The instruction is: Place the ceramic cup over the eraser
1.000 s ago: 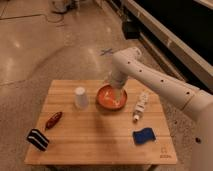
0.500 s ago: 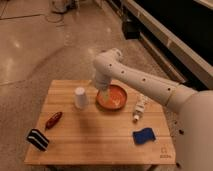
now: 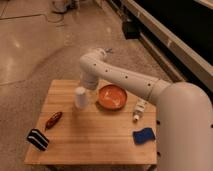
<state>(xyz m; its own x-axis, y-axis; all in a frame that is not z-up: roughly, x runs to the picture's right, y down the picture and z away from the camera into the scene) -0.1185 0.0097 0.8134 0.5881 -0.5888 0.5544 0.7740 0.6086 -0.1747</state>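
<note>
your hand (image 3: 84, 90) sits right at top of ceramic cup (image 3: 80, 98), near bench (image 3: 95, 137) back edge, left of centre (grip state: cannot tell). eraser (image 3: 38, 139) at front-left corner, well apart from cup.

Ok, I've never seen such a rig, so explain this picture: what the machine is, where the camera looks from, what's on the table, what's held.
The big white shape is a robot arm; one camera looks down on it from above. Its gripper is at the small white ceramic cup; whether it holds the cup cannot be told from this picture. The wooden table also bears a round orange bowl, a white bottle, a blue block, a reddish-brown elongated object and a black white-striped eraser.
</note>
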